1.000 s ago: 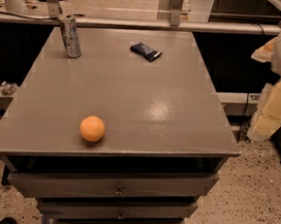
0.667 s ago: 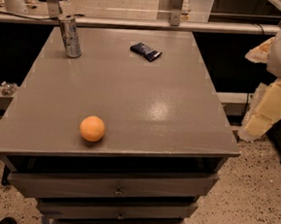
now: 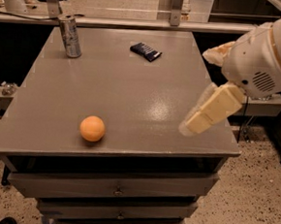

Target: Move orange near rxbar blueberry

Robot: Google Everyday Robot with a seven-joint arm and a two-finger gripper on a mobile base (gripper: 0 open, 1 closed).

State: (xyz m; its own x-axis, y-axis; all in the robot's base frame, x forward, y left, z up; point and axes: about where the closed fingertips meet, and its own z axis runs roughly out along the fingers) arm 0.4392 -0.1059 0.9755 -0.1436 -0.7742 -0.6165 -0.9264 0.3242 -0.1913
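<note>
The orange (image 3: pixel 92 128) sits on the gray tabletop (image 3: pixel 132 89) near the front edge, left of the middle, touching nothing. The blue snack bar (image 3: pixel 145 51) lies flat well apart from it, toward the back. A silver can (image 3: pixel 70 37) stands upright at the back left corner. The tool (image 3: pixel 194 123) hangs over the front right corner, away from the orange; its fingers are apart

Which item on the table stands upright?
The silver can, far left corner; the orange is round, the rxbar blueberry lies flat. The gripper hovers by the right edge.
</note>
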